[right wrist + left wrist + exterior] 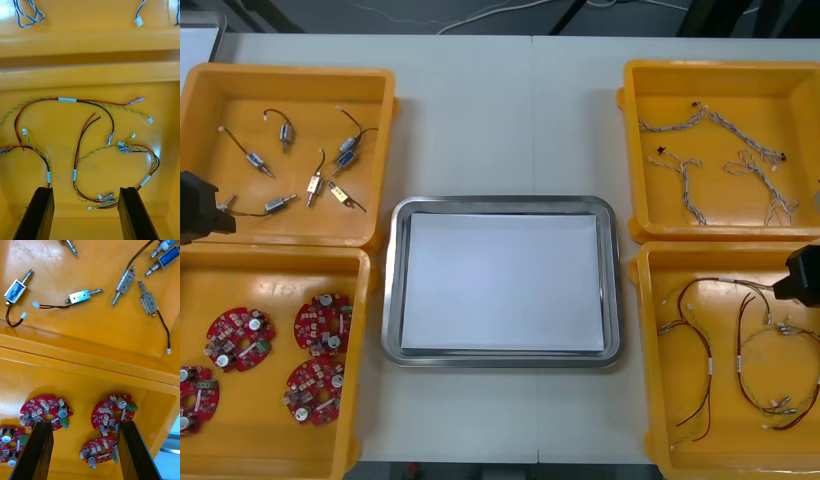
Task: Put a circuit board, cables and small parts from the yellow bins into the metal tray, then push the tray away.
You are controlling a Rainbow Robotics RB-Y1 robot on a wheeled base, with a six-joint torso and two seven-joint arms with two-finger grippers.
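Nearest the robot, the left gripper (84, 425) hangs wide open over the near left bin (270, 262), holding nothing, with the round red circuit boards (323, 325) lying right under its fingers. Same deal on the other side: the right gripper (86, 189) is spread open and empty above the red and yellow cables (67, 99) in the near right bin (700, 250). The metal tray (500, 204), white inside, sits between the bins. Farther back, the small metal parts (315, 185) are in the far left bin (290, 72) and the twisted blue and white cables (690, 190) in the far right bin (720, 68).
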